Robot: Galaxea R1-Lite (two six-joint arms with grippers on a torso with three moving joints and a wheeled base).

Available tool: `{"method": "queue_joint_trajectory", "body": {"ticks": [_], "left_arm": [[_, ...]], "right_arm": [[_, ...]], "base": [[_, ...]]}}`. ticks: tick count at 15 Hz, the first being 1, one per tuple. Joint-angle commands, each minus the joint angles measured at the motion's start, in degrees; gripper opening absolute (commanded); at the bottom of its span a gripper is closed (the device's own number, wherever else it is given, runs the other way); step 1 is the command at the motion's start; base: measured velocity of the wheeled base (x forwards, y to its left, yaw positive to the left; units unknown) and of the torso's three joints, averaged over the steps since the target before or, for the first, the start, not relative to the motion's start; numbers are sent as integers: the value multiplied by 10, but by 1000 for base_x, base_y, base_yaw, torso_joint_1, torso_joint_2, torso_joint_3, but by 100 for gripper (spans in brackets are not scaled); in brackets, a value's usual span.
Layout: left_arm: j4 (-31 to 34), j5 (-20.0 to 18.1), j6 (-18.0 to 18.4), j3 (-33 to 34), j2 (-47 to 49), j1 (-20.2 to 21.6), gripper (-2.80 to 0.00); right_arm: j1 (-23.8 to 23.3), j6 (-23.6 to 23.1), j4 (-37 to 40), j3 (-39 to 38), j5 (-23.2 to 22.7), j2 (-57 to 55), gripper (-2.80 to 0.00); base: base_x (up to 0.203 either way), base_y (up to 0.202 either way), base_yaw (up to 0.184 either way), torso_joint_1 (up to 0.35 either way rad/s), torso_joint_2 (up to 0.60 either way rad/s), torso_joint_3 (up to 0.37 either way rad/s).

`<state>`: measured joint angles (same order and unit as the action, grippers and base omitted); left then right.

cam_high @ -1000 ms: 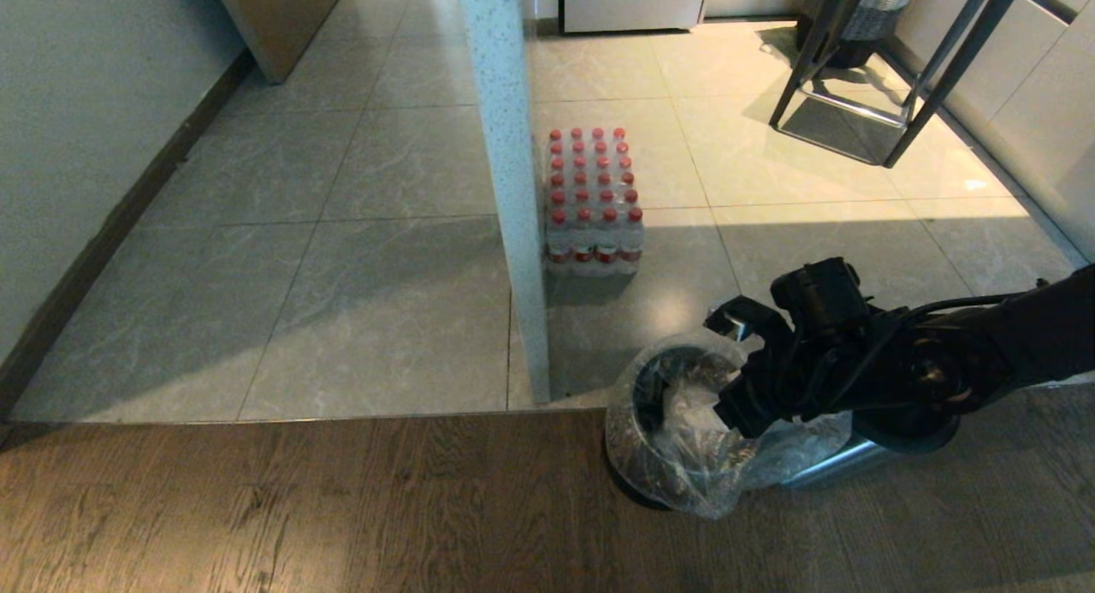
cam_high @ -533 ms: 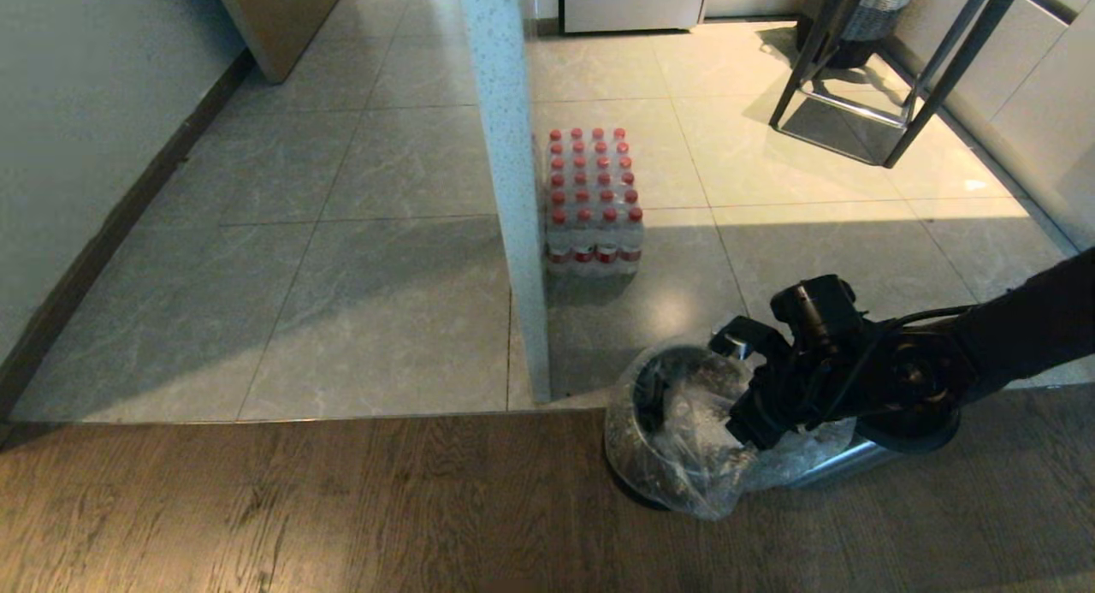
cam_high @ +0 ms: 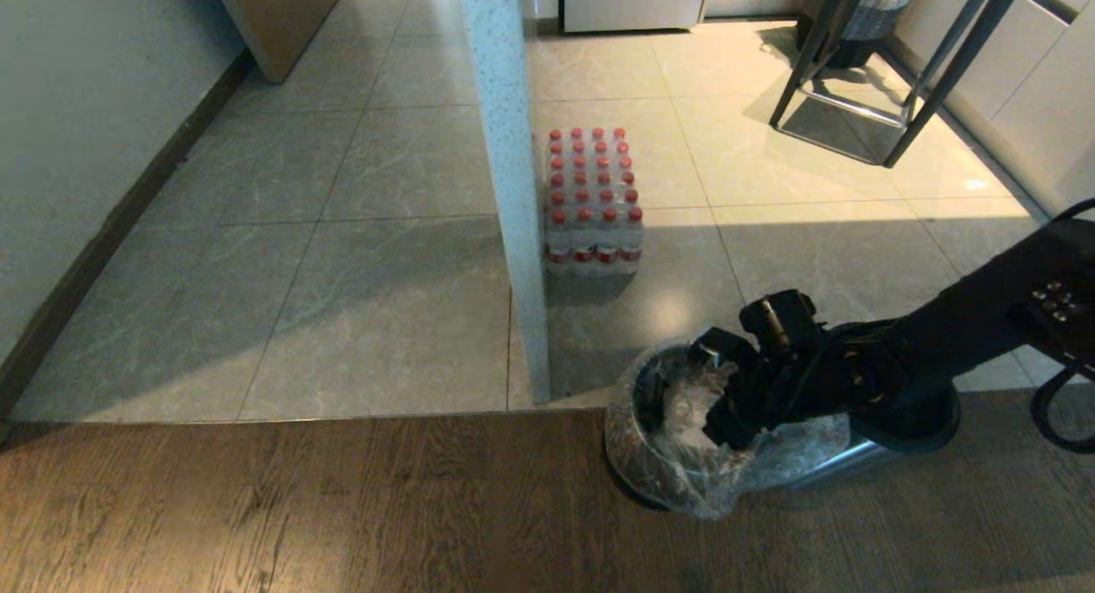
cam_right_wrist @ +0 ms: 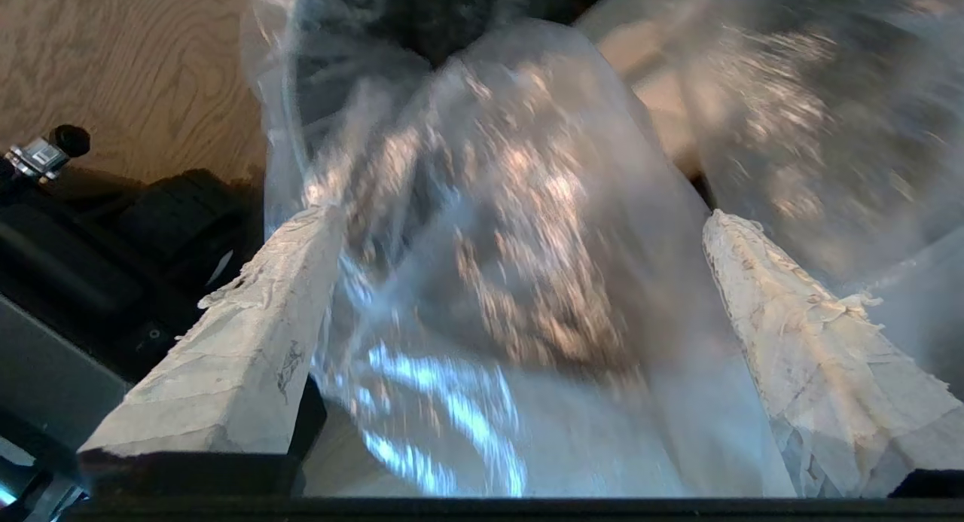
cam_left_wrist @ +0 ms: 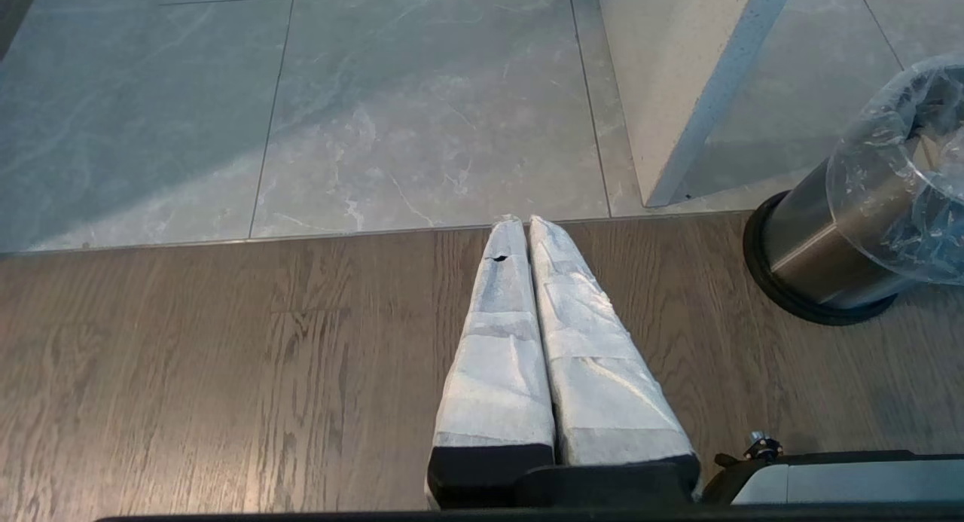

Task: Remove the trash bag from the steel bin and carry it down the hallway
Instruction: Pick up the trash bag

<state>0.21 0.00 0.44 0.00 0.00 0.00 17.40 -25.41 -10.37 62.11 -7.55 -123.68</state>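
Crinkly clear trash bag [cam_high: 684, 405] lining steel bin [cam_high: 821, 465], right claw [cam_high: 714, 388] spread over it

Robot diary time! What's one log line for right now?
right gripper: open, straddling trash bag | trash bag: in steel bin | left gripper: shut, parked

Pack of red-capped bottles [cam_high: 593, 201]: shrink-wrapped, upright on the tiled floor [cam_high: 385, 259], just to the right of the speckled white pillar [cam_high: 506, 174].
Pillar: rises from the tile just beyond the seam with the wooden floor [cam_high: 299, 507].
Dark-framed stool or stand [cam_high: 881, 88]: far right, on sunlit tile.
White cabinet front [cam_high: 633, 2]: far wall.
Woven basket, possibly a planter [cam_high: 873, 11]: behind the dark frame, partly hidden.
Tan panel [cam_high: 278, 20]: far left, by the grey wall [cam_high: 77, 122] and its dark baseboard [cam_high: 103, 242].
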Motion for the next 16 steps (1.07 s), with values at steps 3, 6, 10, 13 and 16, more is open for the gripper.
{"method": "queue_joint_trajectory", "body": {"ticks": [3,6,10,13,16], "left_arm": [[0,0,0,0,0,0,-280],[0,0,0,0,0,0,-280],[0,0,0,0,0,0,-280],[0,0,0,0,0,0,-280],[0,0,0,0,0,0,-280]], "right_arm": [[9,-6,-12,49,0,-74,0],[11,-7,-20,75,0,-105,0],[11,-7,-22,109,1,-144,0],[11,-6,-55,115,0,-162,0],[11,-6,-64,116,0,-180,0]], "base": [[0,0,0,0,0,0],[0,0,0,0,0,0],[0,0,0,0,0,0],[0,0,0,0,0,0],[0,0,0,0,0,0]]}}
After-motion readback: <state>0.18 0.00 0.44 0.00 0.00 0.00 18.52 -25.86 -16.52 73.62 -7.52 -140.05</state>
